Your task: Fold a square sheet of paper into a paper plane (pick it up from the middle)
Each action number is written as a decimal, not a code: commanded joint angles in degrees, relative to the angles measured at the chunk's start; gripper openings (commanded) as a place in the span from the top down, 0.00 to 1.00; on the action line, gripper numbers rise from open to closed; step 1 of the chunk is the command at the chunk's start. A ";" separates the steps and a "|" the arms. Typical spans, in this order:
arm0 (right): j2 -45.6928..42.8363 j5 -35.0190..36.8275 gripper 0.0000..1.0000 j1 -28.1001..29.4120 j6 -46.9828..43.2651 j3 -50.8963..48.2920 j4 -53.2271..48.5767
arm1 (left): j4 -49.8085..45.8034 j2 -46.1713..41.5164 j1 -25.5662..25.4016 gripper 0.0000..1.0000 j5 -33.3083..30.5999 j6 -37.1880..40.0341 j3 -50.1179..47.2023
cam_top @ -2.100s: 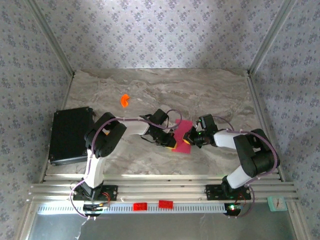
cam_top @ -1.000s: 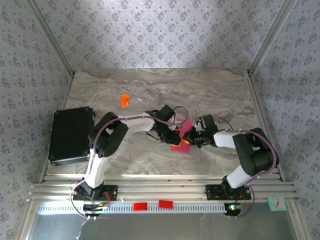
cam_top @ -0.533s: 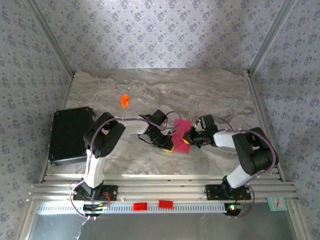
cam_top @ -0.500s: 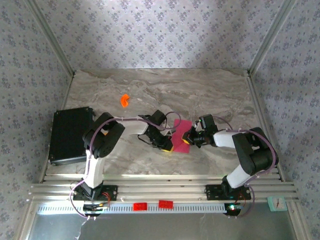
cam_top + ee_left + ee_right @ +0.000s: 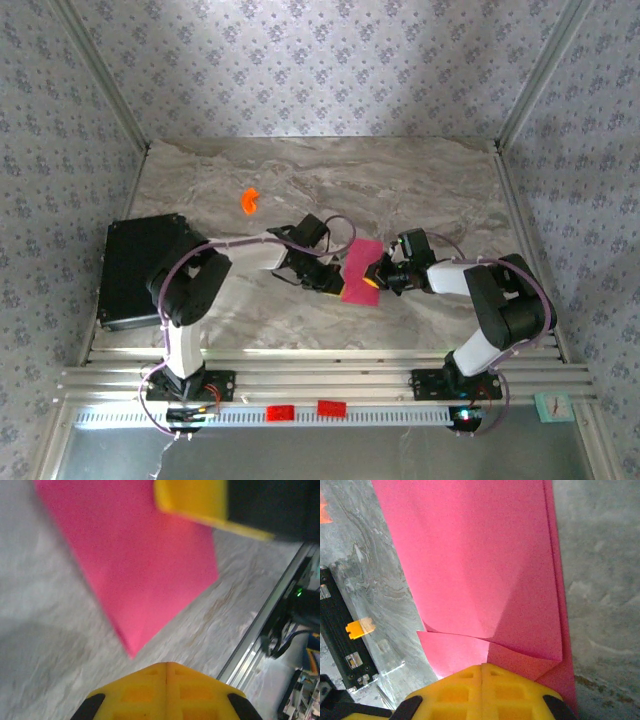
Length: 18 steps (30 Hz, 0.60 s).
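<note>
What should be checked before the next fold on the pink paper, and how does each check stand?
1. Left gripper shut and clear of the folded magenta-pink paper sheet: ok.
2. Right gripper shut, tip over the sheet's near edge: ok.
3. Folded flaps lying flat on the marble-patterned table: cannot tell.
4. Small orange plastic piece well away from the sheet: ok.
5. Pointed plane shape finished: not ok.

Both my arms were bent inward toward the pink sheet of paper (image 5: 358, 268), wrists low. My left gripper (image 5: 329, 286) sat just beside the sheet's left edge, jaws pressed together. My right gripper (image 5: 376, 277) was at the sheet's right edge, jaws likewise closed.
</note>
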 commanded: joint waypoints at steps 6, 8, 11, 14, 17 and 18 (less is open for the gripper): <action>1.91 3.26 0.99 -0.22 0.36 -1.68 -4.55 | -0.15 9.15 -0.77 0.97 -0.74 -0.82 9.06; 1.31 2.85 0.98 -0.17 0.53 -1.18 -4.43 | -0.15 9.86 -0.74 0.98 -2.43 -0.83 8.22; -0.03 2.66 0.97 -0.27 0.62 0.24 -5.38 | 1.26 9.66 -0.95 0.99 -2.85 -1.06 5.25; -2.82 3.16 0.95 -0.12 0.30 2.09 -7.12 | 1.09 9.49 -1.35 1.00 -3.00 -0.65 3.20; -5.33 4.07 0.95 0.58 -0.25 3.39 -8.85 | 1.86 8.74 -1.40 1.00 -4.03 -1.00 0.98; -5.58 3.97 0.95 0.94 -0.18 3.55 -8.55 | 1.79 8.60 -1.36 1.00 -4.18 -0.92 0.55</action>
